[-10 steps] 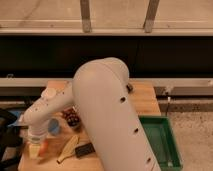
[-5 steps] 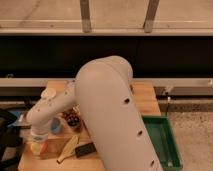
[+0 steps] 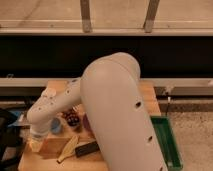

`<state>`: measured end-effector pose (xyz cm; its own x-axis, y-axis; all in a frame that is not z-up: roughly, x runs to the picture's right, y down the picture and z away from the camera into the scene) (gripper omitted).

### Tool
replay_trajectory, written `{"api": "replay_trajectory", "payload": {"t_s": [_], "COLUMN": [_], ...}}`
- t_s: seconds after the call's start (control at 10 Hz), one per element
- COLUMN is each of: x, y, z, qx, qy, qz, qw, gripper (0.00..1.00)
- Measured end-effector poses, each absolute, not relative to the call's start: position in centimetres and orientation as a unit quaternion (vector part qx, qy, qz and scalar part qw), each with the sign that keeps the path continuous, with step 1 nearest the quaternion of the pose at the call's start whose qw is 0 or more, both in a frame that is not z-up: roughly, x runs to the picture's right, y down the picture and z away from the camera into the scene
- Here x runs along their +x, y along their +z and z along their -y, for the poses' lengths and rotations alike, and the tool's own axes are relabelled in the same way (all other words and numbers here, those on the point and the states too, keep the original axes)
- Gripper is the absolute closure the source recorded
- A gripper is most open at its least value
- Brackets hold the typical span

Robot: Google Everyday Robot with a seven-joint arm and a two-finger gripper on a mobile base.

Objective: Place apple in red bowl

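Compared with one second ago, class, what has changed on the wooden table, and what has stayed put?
The white arm's gripper, at the wooden table's lower-left corner in view, rose slightly and its fingers closed, apparently around the small yellowish apple. The dark grape bunch, yellow banana, black oblong object and green tray stayed put.

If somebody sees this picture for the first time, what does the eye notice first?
The big white arm fills the middle of the view and hides much of the wooden table. Its gripper is shut low at the table's left edge, right at a pale yellowish thing, probably the apple. Beside it lie dark grapes and a banana; a green tray stands at the right.
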<state>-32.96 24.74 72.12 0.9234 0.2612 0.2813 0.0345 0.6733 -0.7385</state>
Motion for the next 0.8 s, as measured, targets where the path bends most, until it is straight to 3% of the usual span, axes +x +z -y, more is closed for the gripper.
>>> {"api": "replay_trajectory", "payload": {"t_s": [0.3,0.8], "x": [-32.8,-28.7], "y": [70.1,67.4], "z": [-21.6,-10.9], "qx": [-0.374,-0.312], "qy": [0.062,0.120], "qz": [0.193,0.172], "qw": [0.905,0.927], "gripper": [1.00,1.00]}}
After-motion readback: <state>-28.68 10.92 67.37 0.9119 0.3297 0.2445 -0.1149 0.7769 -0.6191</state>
